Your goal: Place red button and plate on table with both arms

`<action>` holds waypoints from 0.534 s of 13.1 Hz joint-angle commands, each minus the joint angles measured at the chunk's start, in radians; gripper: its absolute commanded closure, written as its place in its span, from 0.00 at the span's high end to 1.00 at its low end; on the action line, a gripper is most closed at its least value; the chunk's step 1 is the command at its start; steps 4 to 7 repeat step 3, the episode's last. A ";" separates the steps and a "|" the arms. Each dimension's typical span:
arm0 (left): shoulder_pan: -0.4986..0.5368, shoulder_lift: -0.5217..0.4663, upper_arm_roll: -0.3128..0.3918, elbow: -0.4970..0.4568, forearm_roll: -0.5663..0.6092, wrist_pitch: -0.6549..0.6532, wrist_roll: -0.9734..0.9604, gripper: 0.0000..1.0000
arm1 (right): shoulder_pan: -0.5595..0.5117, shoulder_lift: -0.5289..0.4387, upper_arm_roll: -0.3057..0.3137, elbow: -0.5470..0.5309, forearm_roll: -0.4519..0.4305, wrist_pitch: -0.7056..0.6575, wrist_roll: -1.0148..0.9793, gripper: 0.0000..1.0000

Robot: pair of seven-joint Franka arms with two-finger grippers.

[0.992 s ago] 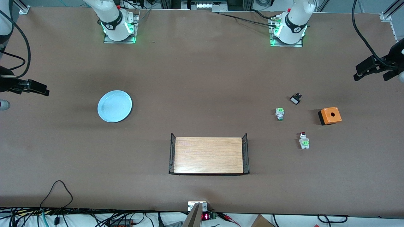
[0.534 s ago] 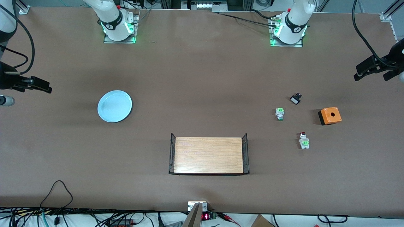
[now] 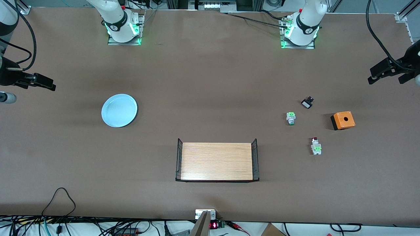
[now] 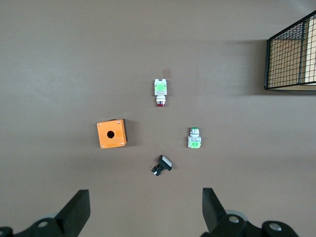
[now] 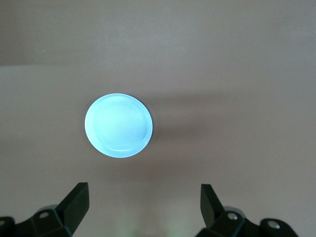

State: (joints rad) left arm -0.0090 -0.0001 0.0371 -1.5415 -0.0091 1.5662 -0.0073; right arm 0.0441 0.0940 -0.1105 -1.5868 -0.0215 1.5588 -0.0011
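The pale blue plate [image 3: 119, 110] [image 5: 118, 125] lies flat on the brown table [image 3: 210, 91] toward the right arm's end. The red button [image 3: 316, 146] [image 4: 160, 92] lies on its side on the table toward the left arm's end, red cap pointing toward the robots' bases. My right gripper [image 3: 49, 86] [image 5: 143, 202] hangs open and empty over bare table at the right arm's end, apart from the plate. My left gripper [image 3: 370, 75] [image 4: 144, 210] hangs open and empty over bare table at the left arm's end, well clear of the button.
A green-and-silver switch [image 3: 290, 118], a small black-and-white switch [image 3: 307, 103] and an orange box [image 3: 343, 120] lie near the red button. A light-wood rack with black wire ends [image 3: 217, 161] stands mid-table, nearer the front camera. Cables trail along the front edge.
The right gripper has drifted a little toward the robots' bases and slightly inward over the table. The left gripper, plate and switches have not moved.
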 commanded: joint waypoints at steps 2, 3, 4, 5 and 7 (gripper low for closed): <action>-0.005 0.020 0.003 0.040 0.021 -0.023 -0.006 1.00 | -0.001 -0.017 0.002 0.011 -0.002 -0.020 0.012 1.00; -0.005 0.020 0.003 0.040 0.021 -0.023 -0.008 1.00 | 0.000 -0.017 0.003 0.011 0.000 -0.020 0.015 1.00; -0.005 0.020 0.003 0.040 0.021 -0.023 -0.008 1.00 | 0.000 -0.017 0.003 0.011 0.000 -0.020 0.015 1.00; -0.005 0.020 0.003 0.040 0.021 -0.023 -0.008 1.00 | 0.000 -0.017 0.003 0.011 0.000 -0.020 0.015 1.00; -0.005 0.020 0.003 0.040 0.021 -0.023 -0.008 1.00 | 0.000 -0.017 0.003 0.011 0.000 -0.020 0.015 1.00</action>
